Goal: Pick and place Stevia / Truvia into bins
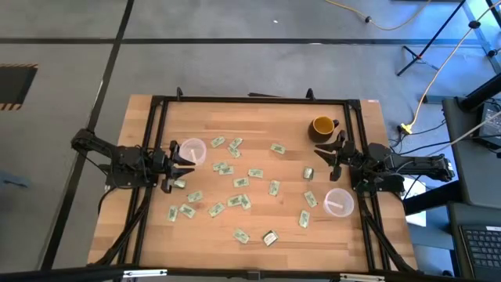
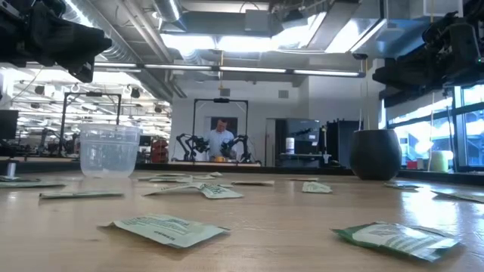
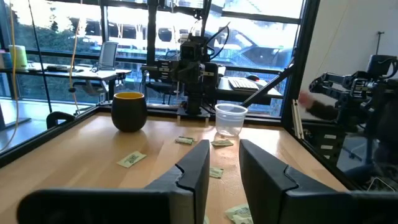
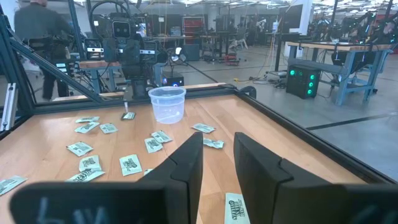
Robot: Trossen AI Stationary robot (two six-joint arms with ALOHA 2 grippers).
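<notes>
Several pale green and white Stevia packets (image 1: 235, 182) lie flat and scattered across the wooden table, also seen in the low view (image 2: 166, 229). One clear cup bin (image 1: 192, 151) stands upright by the left edge, right beside my left gripper (image 1: 178, 166). The other bin (image 1: 338, 202) stands near the right edge, nearer than my right gripper (image 1: 322, 155). Both grippers hover level above the table, pointing inward. In the wrist views my left gripper (image 3: 224, 168) and my right gripper (image 4: 217, 155) are open, with nothing between the fingers.
A black mug (image 1: 322, 126) with a yellow inside and a dark handle stands at the far right, just beyond my right gripper. A black frame (image 1: 250, 99) runs around the table's edges. A person stands in the room far behind the table (image 2: 221, 140).
</notes>
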